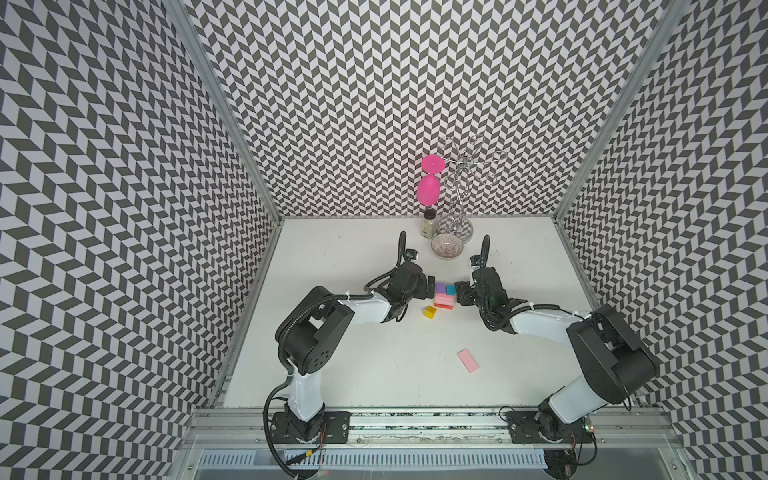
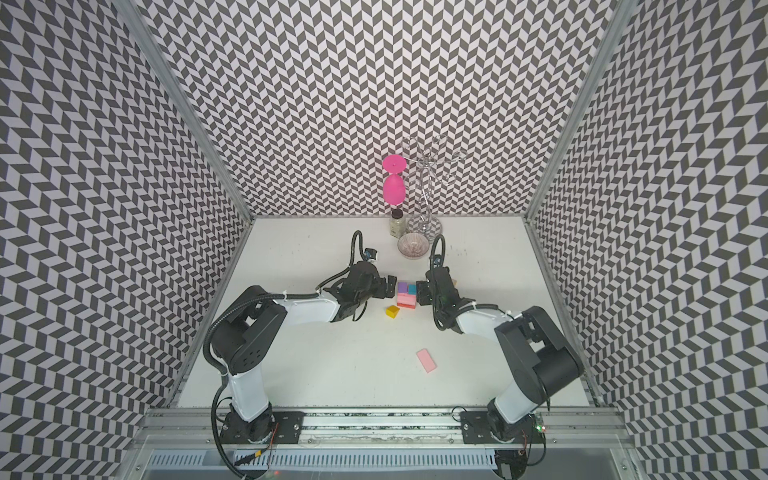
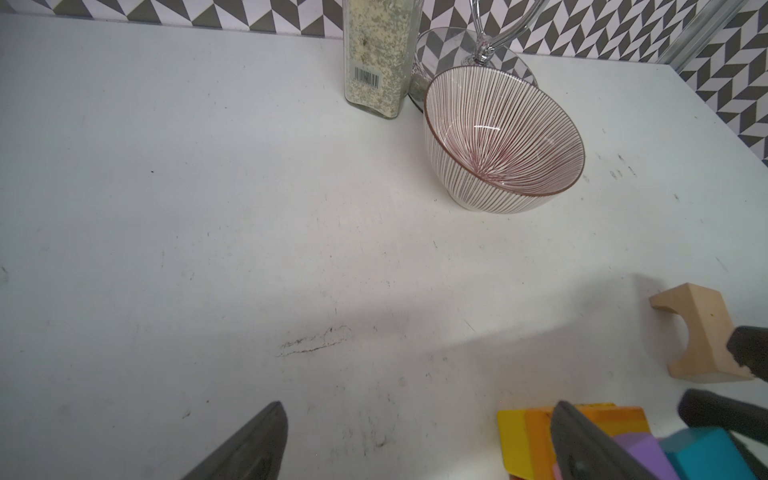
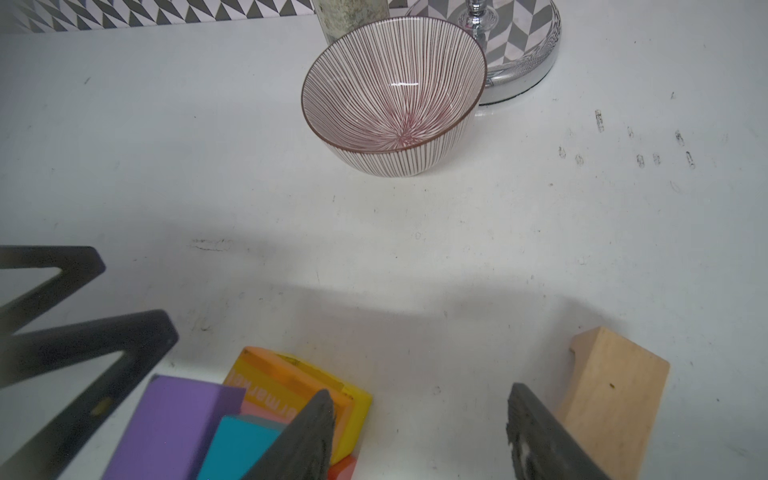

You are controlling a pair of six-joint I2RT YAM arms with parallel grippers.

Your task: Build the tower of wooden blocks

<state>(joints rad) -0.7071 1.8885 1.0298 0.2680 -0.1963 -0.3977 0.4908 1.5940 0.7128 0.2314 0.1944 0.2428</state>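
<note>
- multicoloured wood block tower [image 1: 444, 296] stands mid white surface [image 1: 353, 357]; left pincer [image 1: 430, 287], wide and empty at its 9 o'clock, could topple it.
- right pincer [image 1: 459, 291], half-spread and empty at 3 o'clock, may clip the teal wooden cube [image 1: 451, 289].

left claw [image 3: 419, 409] gaping, right claw [image 4: 419, 392] parted

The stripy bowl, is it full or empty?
Empty. Both wrist views look right down into the stripy bowl, and all you can see is its red-lined inside and a shiny spot of light, with nothing lying in it.
</note>
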